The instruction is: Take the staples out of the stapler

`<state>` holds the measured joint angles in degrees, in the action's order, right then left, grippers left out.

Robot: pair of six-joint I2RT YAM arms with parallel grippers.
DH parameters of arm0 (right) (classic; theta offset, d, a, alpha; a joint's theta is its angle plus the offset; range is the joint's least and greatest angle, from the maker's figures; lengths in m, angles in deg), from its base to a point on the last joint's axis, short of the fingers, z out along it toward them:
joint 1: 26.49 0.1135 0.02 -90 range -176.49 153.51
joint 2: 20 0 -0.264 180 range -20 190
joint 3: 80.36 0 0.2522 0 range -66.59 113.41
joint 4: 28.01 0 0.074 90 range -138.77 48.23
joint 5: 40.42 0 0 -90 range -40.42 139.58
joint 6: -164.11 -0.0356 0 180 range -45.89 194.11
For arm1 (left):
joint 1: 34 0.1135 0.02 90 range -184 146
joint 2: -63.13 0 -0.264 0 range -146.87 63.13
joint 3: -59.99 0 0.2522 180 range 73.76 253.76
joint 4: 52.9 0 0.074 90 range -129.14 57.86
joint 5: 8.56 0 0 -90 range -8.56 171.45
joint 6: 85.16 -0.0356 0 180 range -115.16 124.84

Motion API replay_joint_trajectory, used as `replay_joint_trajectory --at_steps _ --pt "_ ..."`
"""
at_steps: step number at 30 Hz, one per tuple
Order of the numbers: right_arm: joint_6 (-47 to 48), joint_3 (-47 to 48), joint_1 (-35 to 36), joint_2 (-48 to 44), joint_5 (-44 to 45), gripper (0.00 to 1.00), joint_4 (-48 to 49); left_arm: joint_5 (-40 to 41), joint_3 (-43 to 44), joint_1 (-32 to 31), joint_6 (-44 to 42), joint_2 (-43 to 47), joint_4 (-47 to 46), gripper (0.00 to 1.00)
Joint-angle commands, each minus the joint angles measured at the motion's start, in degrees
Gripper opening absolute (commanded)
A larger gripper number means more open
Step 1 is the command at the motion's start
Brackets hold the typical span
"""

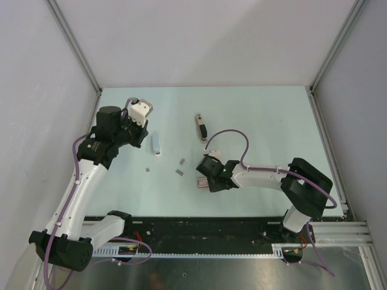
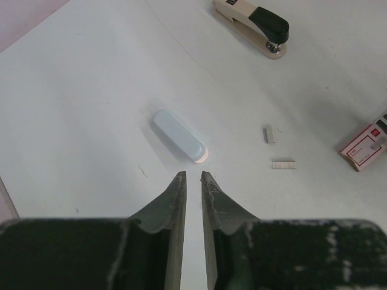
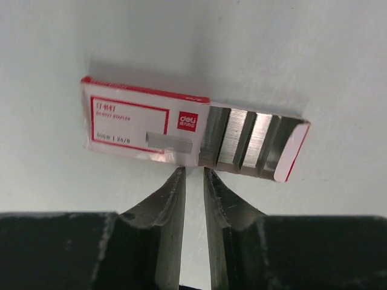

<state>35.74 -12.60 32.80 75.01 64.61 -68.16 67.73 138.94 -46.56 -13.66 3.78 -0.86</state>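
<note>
Pale green matte tabletop [image 1: 266, 121] between plain grey walls [image 1: 36, 60] carries the slim beige stapler [image 2: 251, 24] with its glossy black top, well ahead of the left gripper [image 2: 191, 175], which is slightly parted and empty. Short grey staples [image 2: 269, 133] lie between them. The right gripper [image 3: 191, 170], narrowly parted and holding nothing, sits just beside a red-and-white cardboard box [image 3: 145, 121].

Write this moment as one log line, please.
stapler: on table, ungripped | staples: loose strips on table | right jaws: slightly apart, empty, at staple box | left jaws: slightly apart, empty
</note>
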Motion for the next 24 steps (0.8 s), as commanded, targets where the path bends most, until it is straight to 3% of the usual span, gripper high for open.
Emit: replay_joint_trajectory --at_steps 1,24 --pt "0.8 -1.11 -1.45 1.37 3.35 0.25 -5.08 -0.74 0.19 0.5 -0.53 0.71 -0.37 0.21" --pt "0.56 5.09 1.18 4.98 1.39 0.28 -2.13 -0.88 -0.07 1.01 -1.03 -0.02 -0.33 0.2"
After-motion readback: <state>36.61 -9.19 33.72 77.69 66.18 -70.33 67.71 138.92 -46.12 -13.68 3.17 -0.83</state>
